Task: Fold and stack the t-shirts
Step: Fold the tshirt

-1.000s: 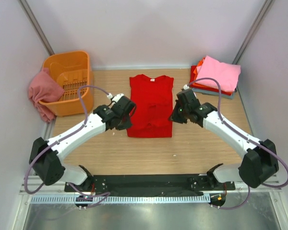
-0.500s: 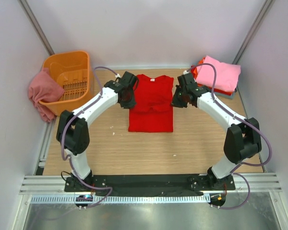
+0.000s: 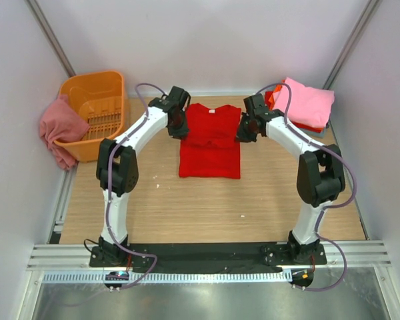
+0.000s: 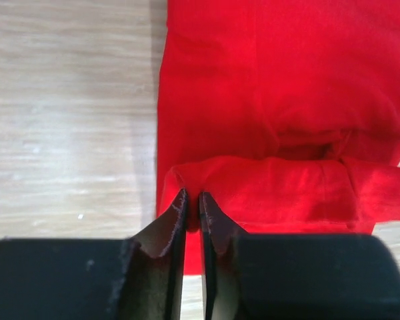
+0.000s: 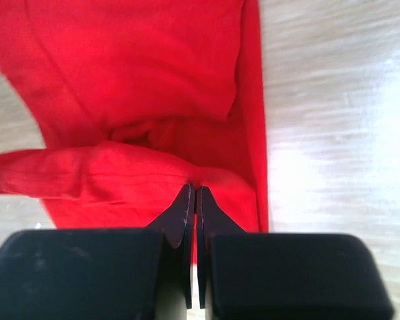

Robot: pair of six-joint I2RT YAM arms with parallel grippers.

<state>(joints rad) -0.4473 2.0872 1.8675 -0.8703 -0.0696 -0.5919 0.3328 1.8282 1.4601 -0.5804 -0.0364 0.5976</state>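
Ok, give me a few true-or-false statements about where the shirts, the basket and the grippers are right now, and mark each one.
1. The left gripper and the right gripper are each shut on the red t-shirt. True.
2. The orange basket stands at the far right of the table. False: it stands at the far left.
3. A dusty rose shirt hangs over the basket's outer side. True.
4. A grey-blue shirt tops the folded stack. False: a light pink shirt lies on top.
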